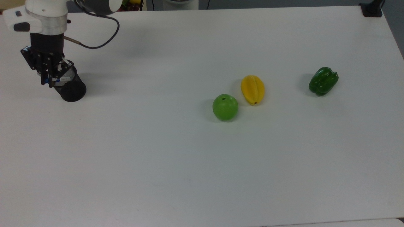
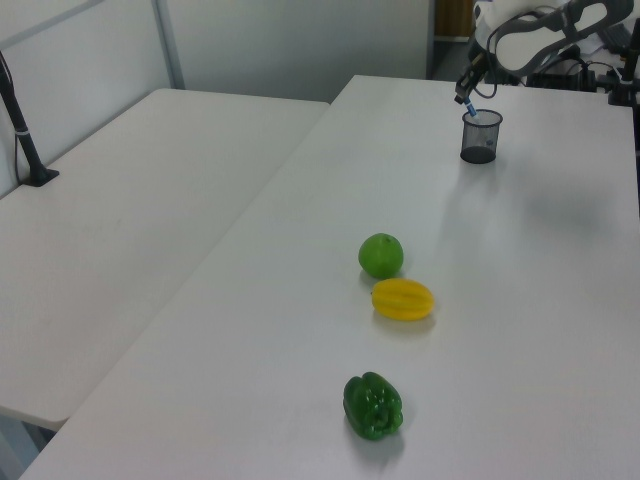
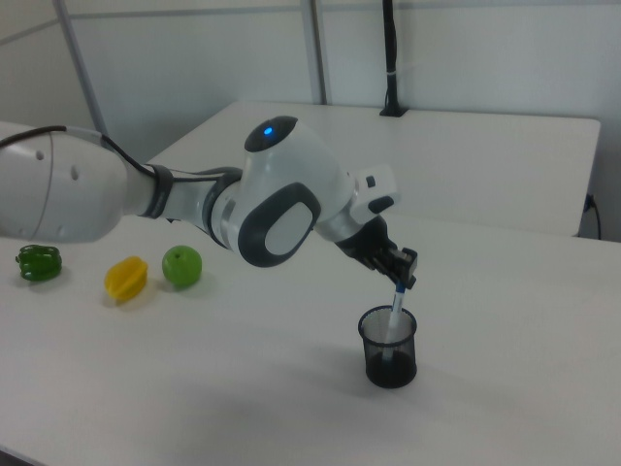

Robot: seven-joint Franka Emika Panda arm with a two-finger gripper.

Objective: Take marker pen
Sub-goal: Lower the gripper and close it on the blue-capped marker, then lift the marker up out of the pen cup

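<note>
The marker pen [image 3: 396,309], white with a blue top, stands tilted in a black mesh cup [image 3: 390,361], its lower end still inside the cup. My gripper [image 3: 402,282] is shut on the pen's upper end, just above the cup's rim. In the top view the gripper [image 1: 48,81] is at the far left of the table, with the pen's white barrel [image 1: 63,79] showing over the mouth of the cup [image 1: 73,91]. In the left view the pen [image 2: 471,110] rises out of the cup [image 2: 480,140] at the far end of the table.
A green apple [image 1: 225,107], a yellow starfruit [image 1: 252,89] and a green pepper [image 1: 323,80] lie in the right half of the top view, far from the cup. A black clamp [image 1: 371,9] sits at the top right corner. A second table [image 2: 120,220] stands alongside.
</note>
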